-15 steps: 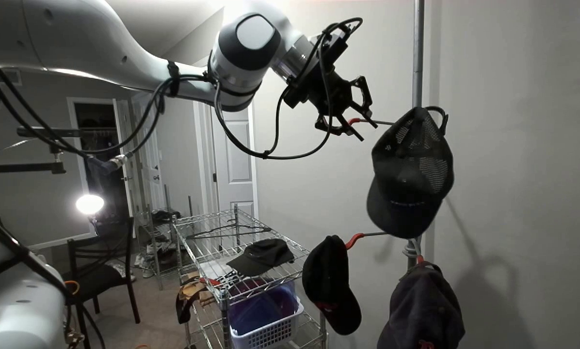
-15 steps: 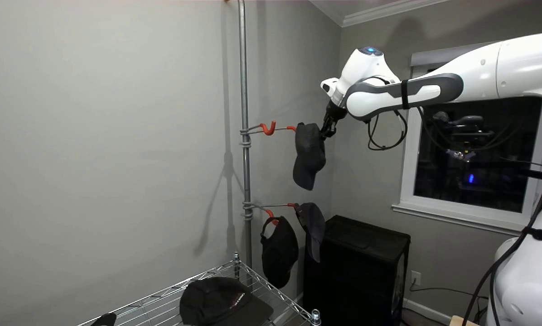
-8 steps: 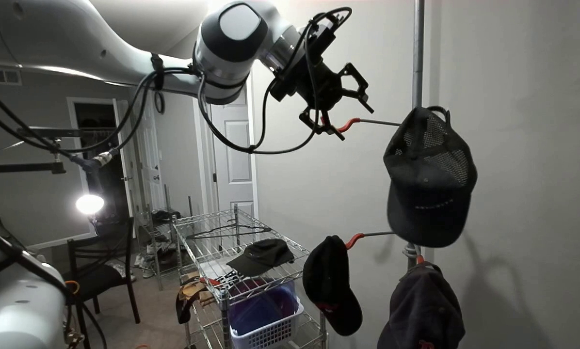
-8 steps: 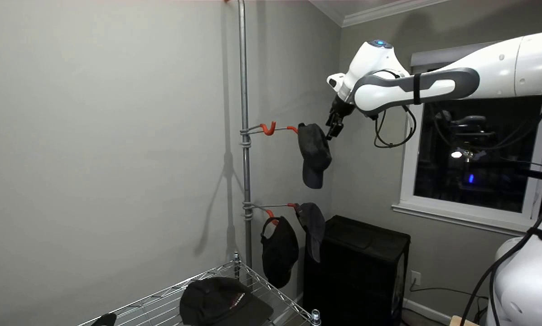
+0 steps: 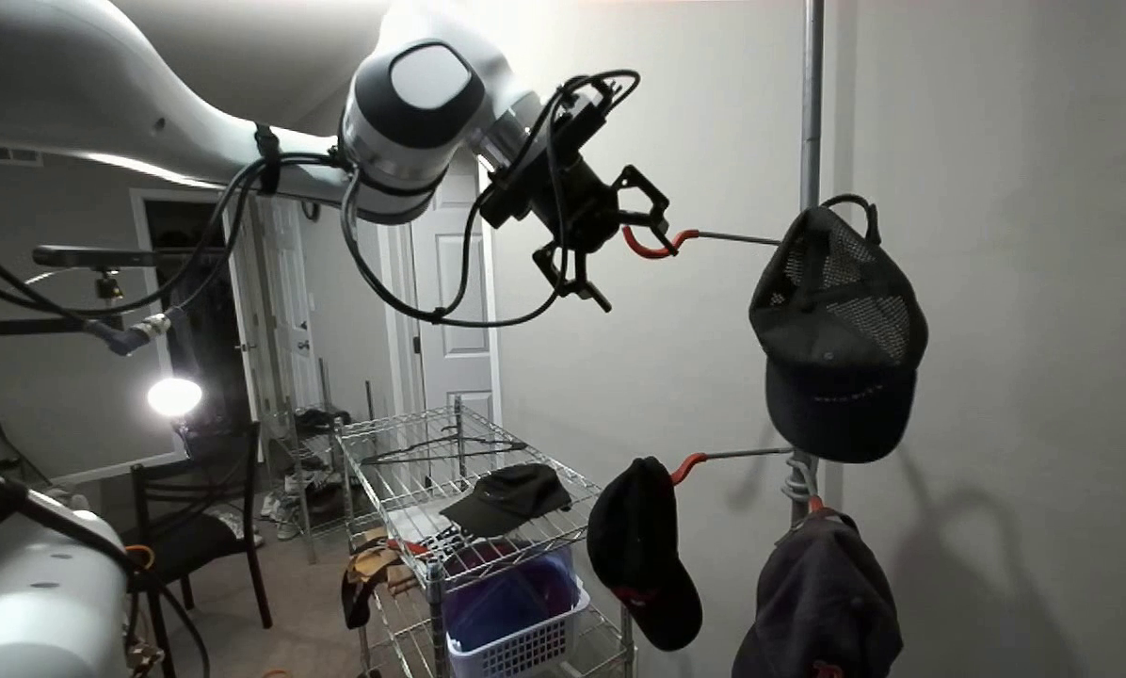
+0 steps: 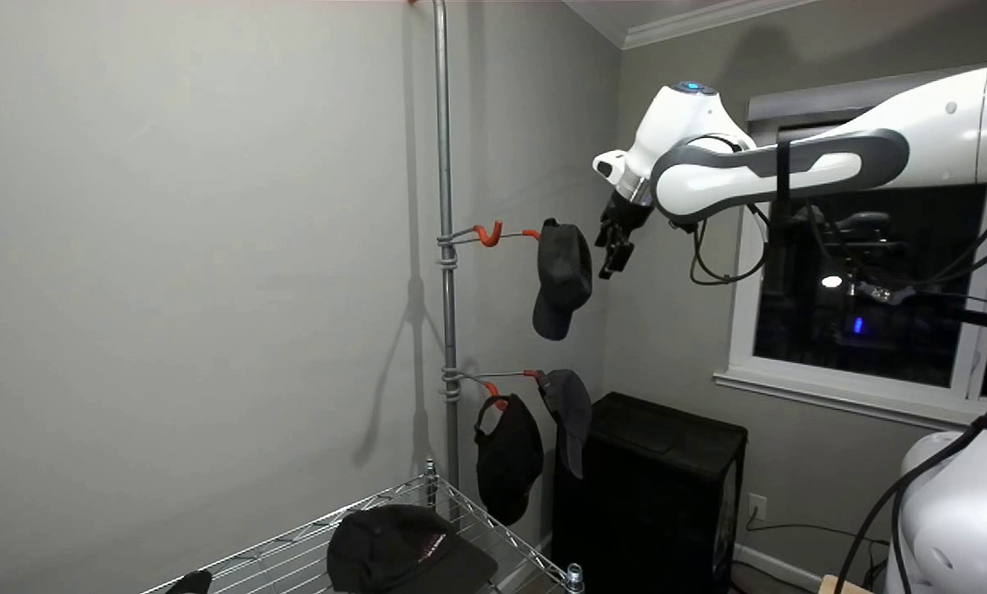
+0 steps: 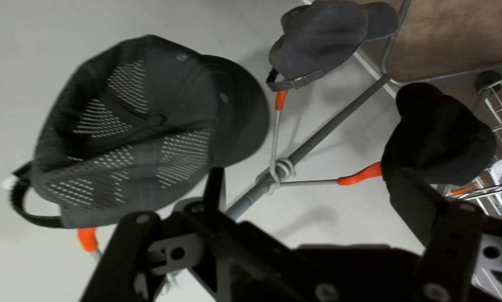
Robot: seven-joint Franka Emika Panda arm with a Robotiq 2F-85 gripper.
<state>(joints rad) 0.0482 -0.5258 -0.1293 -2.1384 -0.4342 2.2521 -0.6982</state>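
Observation:
My gripper (image 5: 639,275) stands open with nothing between its fingers, a short way from a dark mesh-backed cap (image 5: 841,325). This cap (image 6: 563,276) hangs brim down from an upper hook on a metal pole (image 6: 443,124), a gap separating it from the gripper (image 6: 607,268). In the wrist view the mesh cap (image 7: 150,126) is at left, an orange hook tip (image 7: 87,239) by its strap. Lower on the pole hang a black cap (image 7: 437,134) and a dark grey cap (image 7: 326,37). A red upper hook (image 5: 651,247) carries nothing; in that view one fingertip overlaps it, contact unclear.
A wire shelf (image 5: 436,574) stands below, with another black cap (image 6: 411,549) on its top and a white basket (image 5: 525,650) lower down. A black cabinet (image 6: 650,495) is in the corner under the window side. A chair (image 5: 196,556) stands further back.
The fingers have spread apart and the gripper has drawn back from the mesh cap. The cap has swung and now hangs from the hook, clear of the fingers.

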